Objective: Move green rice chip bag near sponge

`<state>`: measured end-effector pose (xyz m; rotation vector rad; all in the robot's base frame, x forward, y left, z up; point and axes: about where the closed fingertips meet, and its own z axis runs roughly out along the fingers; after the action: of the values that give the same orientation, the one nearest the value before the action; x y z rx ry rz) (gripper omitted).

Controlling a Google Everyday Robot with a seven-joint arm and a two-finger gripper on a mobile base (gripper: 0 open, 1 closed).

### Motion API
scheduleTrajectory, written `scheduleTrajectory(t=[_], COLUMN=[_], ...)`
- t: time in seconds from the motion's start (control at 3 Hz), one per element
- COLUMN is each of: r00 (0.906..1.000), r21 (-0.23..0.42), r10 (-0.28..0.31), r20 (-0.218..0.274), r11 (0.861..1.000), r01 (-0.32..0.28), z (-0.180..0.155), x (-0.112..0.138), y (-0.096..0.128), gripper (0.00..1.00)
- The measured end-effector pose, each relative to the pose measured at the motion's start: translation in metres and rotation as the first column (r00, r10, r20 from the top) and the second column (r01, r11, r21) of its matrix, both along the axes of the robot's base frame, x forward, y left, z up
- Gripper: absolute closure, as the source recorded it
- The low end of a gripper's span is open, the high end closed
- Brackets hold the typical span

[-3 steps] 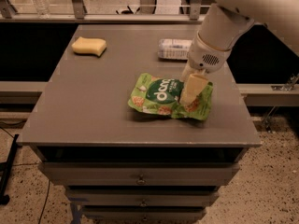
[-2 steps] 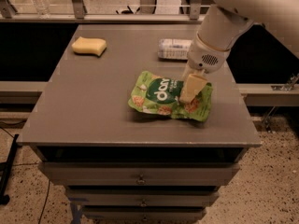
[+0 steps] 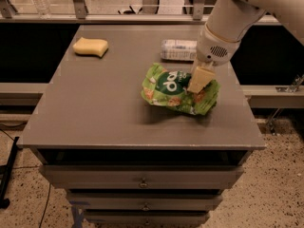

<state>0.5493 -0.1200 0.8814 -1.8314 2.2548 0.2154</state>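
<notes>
Though beneath gripper (image 3: pixel 197 86), bag (image 3: pixel 166 85) partly visible

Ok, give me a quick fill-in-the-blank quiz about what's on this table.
1. The sponge sits at the table's back ___ corner.
2. The gripper is down on the ___ half of the green rice chip bag.
3. The bottle behind the bag lies on its ___.
Answers: left; right; side.
</notes>
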Motion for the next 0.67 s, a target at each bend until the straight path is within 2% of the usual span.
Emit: scheduleTrajectory(t=[0.33, 0.67], r00=[0.9994, 0.9945], r21=[-0.021, 0.003], r10=[-0.023, -0.046], r20=[0.025, 0.095], r11=[1.0, 0.999], r01=[0.023, 0.046], z=[0.027, 0.063], x=[0.007, 0.018], y=[-0.004, -0.006], gripper=[1.0, 1.0])
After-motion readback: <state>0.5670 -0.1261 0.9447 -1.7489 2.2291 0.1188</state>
